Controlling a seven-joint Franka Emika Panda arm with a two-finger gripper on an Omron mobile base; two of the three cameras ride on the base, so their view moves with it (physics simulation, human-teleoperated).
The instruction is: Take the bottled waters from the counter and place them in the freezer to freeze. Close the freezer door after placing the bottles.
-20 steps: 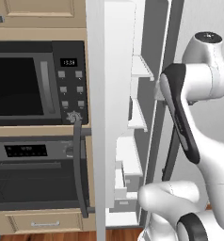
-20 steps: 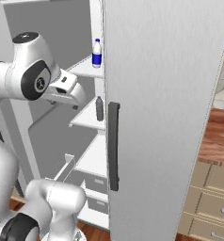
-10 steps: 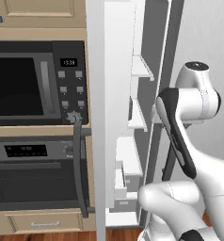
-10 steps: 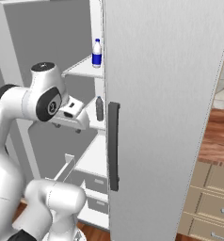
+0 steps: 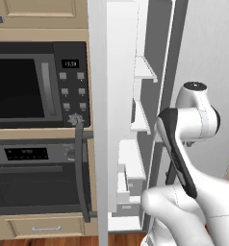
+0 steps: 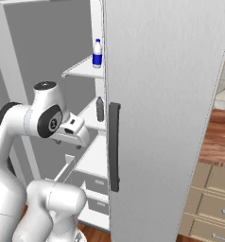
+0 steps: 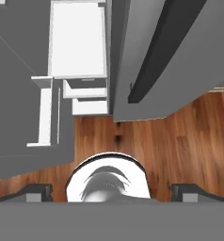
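Freezer (image 6: 81, 71): compartment open, white shelves and drawers exposed. Blue-capped bottle (image 6: 98, 53): stood upright at the front edge of the upper shelf (image 6: 81, 70). Greyish bottle (image 6: 100, 109): stood upright at the front edge of the shelf below. Freezer door (image 5: 117, 120): swung open, seen edge-on. Tool (image 7: 111, 192): fingertips spread wide, nothing held, pointed down at the wood floor (image 7: 180, 146).

Two bottles stand on separate freezer (image 6: 81, 71) shelves: blue-labelled bottle (image 6: 97, 53) above, greyish bottle (image 6: 100, 109) below.
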